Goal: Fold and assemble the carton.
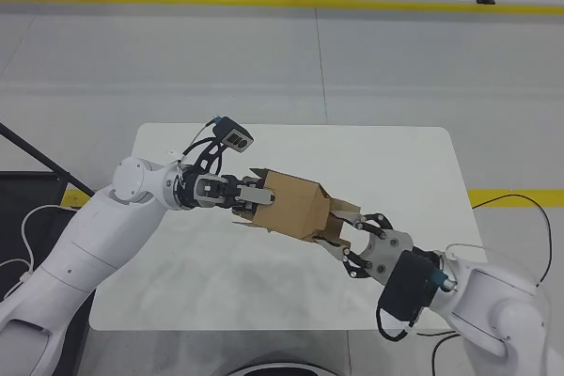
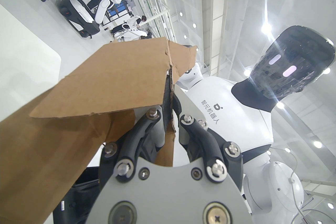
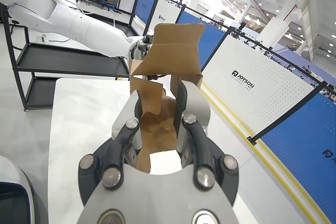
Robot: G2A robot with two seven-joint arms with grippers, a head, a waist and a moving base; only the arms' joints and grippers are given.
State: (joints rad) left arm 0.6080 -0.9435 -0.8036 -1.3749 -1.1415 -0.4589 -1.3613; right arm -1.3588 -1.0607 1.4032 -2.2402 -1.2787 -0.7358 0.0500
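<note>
Left hand (image 1: 261,197) pinches the carton (image 1: 296,209); right hand (image 1: 342,235), spread, straddles its opposite flaps.

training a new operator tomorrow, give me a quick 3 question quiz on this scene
1. True or false: every flap of the carton is folded shut.
2. The left claw is: A) open, B) shut on the carton, C) holding tape.
3. Fill in: the table is coloured ___.
Key: 1 false; 2 B; 3 white.
</note>
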